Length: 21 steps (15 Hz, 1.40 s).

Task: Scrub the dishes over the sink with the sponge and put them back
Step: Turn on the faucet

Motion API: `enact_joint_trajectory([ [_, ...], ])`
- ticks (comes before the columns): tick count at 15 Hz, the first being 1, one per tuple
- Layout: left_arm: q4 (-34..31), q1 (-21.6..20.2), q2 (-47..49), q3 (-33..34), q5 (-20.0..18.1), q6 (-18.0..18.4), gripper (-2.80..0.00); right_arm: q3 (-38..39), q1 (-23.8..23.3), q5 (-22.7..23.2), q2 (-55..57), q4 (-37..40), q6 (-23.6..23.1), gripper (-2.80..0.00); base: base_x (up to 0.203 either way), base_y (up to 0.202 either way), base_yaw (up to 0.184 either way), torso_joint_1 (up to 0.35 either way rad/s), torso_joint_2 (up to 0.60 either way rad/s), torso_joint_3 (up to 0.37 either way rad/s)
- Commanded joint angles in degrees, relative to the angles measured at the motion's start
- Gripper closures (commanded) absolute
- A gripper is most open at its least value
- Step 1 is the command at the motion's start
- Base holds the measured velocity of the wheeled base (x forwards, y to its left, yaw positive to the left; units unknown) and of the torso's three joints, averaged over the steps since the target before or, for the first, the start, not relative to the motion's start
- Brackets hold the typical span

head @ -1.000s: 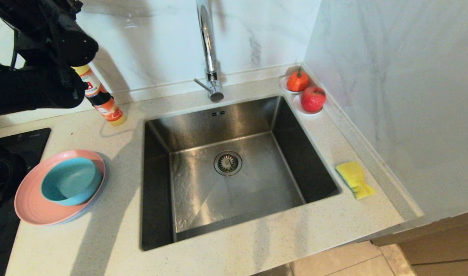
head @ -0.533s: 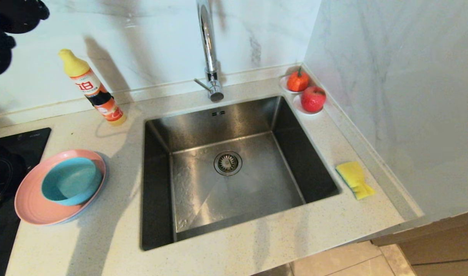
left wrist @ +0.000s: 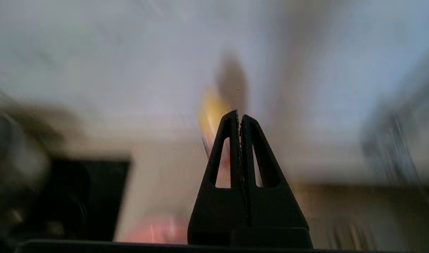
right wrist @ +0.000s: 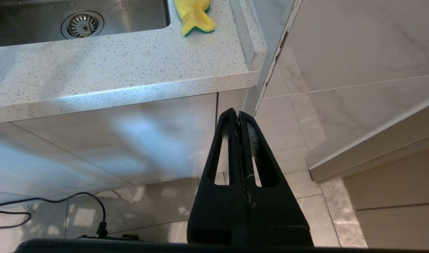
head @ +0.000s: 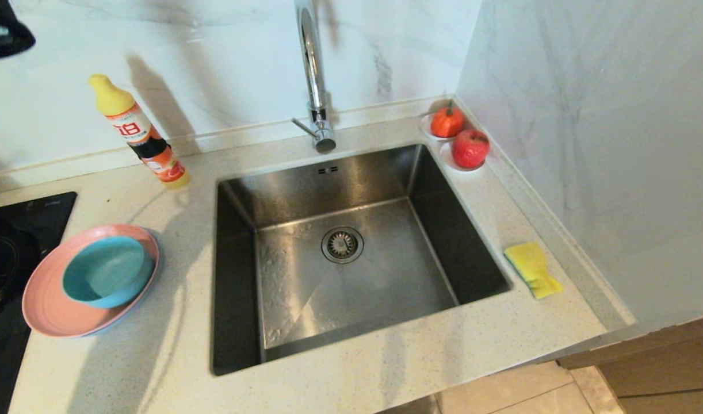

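dishes (head: 90,282) sit stacked at nine o'clock of the sink (head: 351,253); sponge (head: 533,268) lies at three o'clock on the desk. left end effector (left wrist: 239,117), pressed together and empty, should spread before descending squarely onto the bowl rim; right end effector (right wrist: 238,116), likewise pressed together, hangs beyond the desk edge.

From the head we look steeply down on the sink (head: 351,253) and the whole counter (head: 156,356). Our right wrist view hangs beyond the counter edge, facing down past its closed fingers (right wrist: 232,140); both views share the sponge (head: 533,269) and the drain (head: 342,244). Our left wrist view is blurred, facing the wall.
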State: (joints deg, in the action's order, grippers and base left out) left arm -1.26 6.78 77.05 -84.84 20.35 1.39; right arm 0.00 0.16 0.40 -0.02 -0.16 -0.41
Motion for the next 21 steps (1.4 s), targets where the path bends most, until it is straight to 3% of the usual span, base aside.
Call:
enact_joint_trajectory([
  [1,-9.3,-0.8,-11.1,12.8,-11.3,-5.8,0.00,0.0,0.0,0.0,0.0,0.0,0.0,0.00,0.000,0.000,0.000,0.000,0.00,0.000],
  [5,-11.2,-1.4,-18.0,33.4,-23.3,-17.7,0.00,0.0,0.0,0.0,0.0,0.0,0.0,0.00,0.000,0.000,0.000,0.000,0.00,0.000],
  [7,-3.5,-1.4,-19.4,40.2,-29.7,-26.4,0.00,0.0,0.0,0.0,0.0,0.0,0.0,0.00,0.000,0.000,0.000,0.000,0.00,0.000],
  [8,-0.7,-1.4,-19.4,42.0,-33.8,-28.2,0.00,0.0,0.0,0.0,0.0,0.0,0.0,0.00,0.000,0.000,0.000,0.000,0.00,0.000],
  [12,2.1,-1.4,-13.2,41.7,-40.7,-32.0,0.00,0.0,0.0,0.0,0.0,0.0,0.0,0.00,0.000,0.000,0.000,0.000,0.00,0.000],
  [15,11.9,-1.2,-6.3,40.0,-45.6,-36.8,0.00,0.0,0.0,0.0,0.0,0.0,0.0,0.00,0.000,0.000,0.000,0.000,0.00,0.000],
  [19,18.5,-0.4,4.2,34.3,-47.1,-40.2,0.00,0.0,0.0,0.0,0.0,0.0,0.0,0.00,0.000,0.000,0.000,0.000,0.00,0.000],
  [21,24.9,0.3,9.0,32.0,-47.3,-40.6,0.00,0.0,0.0,0.0,0.0,0.0,0.0,0.00,0.000,0.000,0.000,0.000,0.00,0.000],
])
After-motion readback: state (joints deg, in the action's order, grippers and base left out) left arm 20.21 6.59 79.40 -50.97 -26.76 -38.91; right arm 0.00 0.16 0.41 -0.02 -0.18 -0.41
